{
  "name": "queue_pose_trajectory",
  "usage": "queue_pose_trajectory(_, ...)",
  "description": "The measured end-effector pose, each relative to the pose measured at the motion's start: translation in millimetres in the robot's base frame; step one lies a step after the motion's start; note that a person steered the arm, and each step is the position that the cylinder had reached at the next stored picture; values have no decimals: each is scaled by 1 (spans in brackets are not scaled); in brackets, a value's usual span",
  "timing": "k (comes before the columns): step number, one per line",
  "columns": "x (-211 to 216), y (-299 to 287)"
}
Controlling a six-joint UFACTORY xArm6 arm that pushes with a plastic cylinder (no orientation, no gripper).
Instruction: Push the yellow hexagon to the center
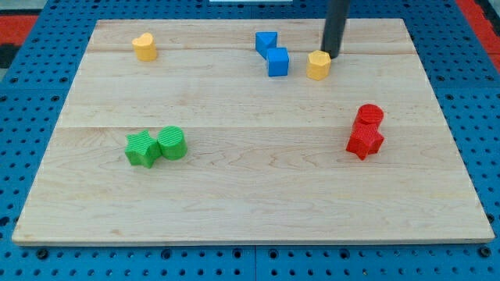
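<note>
1. Far left, near the view's top: yellow heart-shaped block [144,47], well clear; green star block [141,149] touching green cylinder [173,143] lower down
2. Blue triangle block [266,41] and blue cube [277,62] sit just left of the target, on the wooden tabletop [234,211]
3. Yellow hexagon block [318,65] at top, right of centre; my tip [334,55] touches its upper right side, so the push looks started. Next: shove down-left, skirting the cube
4. Red cylinder [369,115] and red star block [364,141] far right, no bother
5. No fingers on this rig, just a rod

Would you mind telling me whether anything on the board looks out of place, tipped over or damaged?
Nothing stands out. The blocks all sit flat on the wooden board, none tipped or broken. My tip rests just beside the yellow hexagon, on its upper right in the view, near the blue cube.
</note>
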State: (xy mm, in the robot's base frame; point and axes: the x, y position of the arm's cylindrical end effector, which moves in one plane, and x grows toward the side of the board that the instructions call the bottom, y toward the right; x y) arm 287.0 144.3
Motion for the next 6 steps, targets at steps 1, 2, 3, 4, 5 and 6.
queue_pose_trajectory(1, 3, 22)
queue_pose_trajectory(2, 3, 14)
queue_pose_trajectory(3, 13, -11)
queue_pose_trajectory(4, 28, -43)
queue_pose_trajectory(5, 38, -84)
queue_pose_trajectory(6, 51, -106)
